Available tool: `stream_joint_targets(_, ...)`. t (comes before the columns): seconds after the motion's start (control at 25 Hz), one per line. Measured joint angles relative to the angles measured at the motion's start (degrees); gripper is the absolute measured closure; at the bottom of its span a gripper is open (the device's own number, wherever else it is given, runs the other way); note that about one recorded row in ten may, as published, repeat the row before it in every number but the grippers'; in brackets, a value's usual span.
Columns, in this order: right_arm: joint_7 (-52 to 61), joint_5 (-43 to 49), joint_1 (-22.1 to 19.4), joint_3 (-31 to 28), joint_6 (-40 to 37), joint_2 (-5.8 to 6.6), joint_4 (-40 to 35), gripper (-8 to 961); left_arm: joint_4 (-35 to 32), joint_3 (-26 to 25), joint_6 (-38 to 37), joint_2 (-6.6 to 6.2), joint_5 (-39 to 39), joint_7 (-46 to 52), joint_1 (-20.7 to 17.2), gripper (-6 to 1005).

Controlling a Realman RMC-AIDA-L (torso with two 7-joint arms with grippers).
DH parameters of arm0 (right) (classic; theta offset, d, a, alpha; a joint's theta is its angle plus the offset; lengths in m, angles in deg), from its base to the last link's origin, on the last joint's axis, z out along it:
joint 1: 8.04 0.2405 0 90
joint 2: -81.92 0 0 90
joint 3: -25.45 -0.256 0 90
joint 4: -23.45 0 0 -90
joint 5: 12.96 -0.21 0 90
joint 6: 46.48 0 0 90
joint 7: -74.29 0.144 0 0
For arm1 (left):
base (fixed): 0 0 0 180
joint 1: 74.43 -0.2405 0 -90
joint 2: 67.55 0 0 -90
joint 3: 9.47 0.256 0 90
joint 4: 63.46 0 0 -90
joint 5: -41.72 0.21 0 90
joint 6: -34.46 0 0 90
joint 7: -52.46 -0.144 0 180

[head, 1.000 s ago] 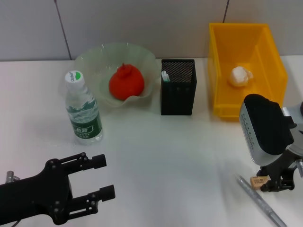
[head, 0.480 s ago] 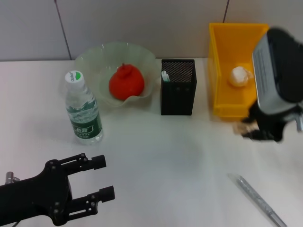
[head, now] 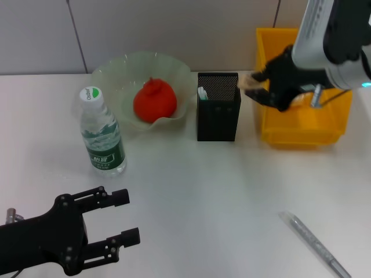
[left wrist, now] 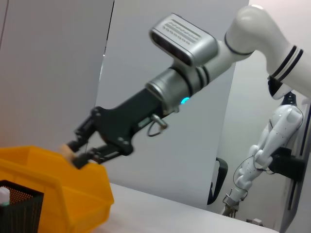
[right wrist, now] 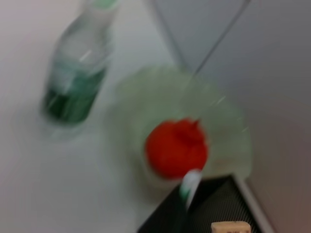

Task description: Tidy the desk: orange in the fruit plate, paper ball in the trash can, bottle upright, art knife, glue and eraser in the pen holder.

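Note:
My right gripper (head: 259, 87) is shut on the tan eraser (head: 250, 80) in the air, just right of the black mesh pen holder's (head: 218, 116) top rim and in front of the yellow trash can (head: 298, 128). The mint-green art knife (head: 202, 92) stands inside the holder. The orange (head: 155, 101) lies in the pale-green fruit plate (head: 116, 68). The bottle (head: 102, 136) stands upright. My arm hides the paper ball. I see no glue. The left gripper (head: 126, 217) hovers open at the front left. The right wrist view shows the eraser (right wrist: 231, 226) above the holder (right wrist: 214, 208).
A slim grey pen-shaped stick (head: 316, 243) lies on the white table at the front right. The wall runs close behind the plate and the trash can. In the left wrist view the right gripper (left wrist: 77, 153) hangs over the trash can's (left wrist: 63, 182) rim.
My right gripper has lifted the eraser off the table at the front right and carried it back and to the left, up beside the pen holder. The left arm has not moved.

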Motion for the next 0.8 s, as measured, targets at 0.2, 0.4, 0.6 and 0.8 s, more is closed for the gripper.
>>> stream_joint_targets(0.2, 0.51, -5.11, 1.99, 0.25, 10.14, 0.08, 9.67, 632, -0.26, -0.01, -0.03, -0.11, 0.15, -0.01, 0.46, 300)
stream_joint_targets(0.4, -2.24, -9.90, 5.18, 0.36, 17.26, 0.15, 19.96, 619, -0.30, -0.04, -0.15, -0.15, 0.28, 0.00, 0.95, 300)
stream_joint_targets(0.6, -6.44, -14.51, 5.80, 0.36, 19.81, 0.08, 23.60, 607, -0.35, -0.10, -0.17, -0.14, 0.31, 0.00, 1.04, 300)
stream_joint_targets(0.8, -6.76, -15.36, 6.62, 0.00, 22.58, 0.05, 26.78, 595, -0.36, -0.09, -0.18, -0.14, 0.31, 0.00, 0.80, 300)
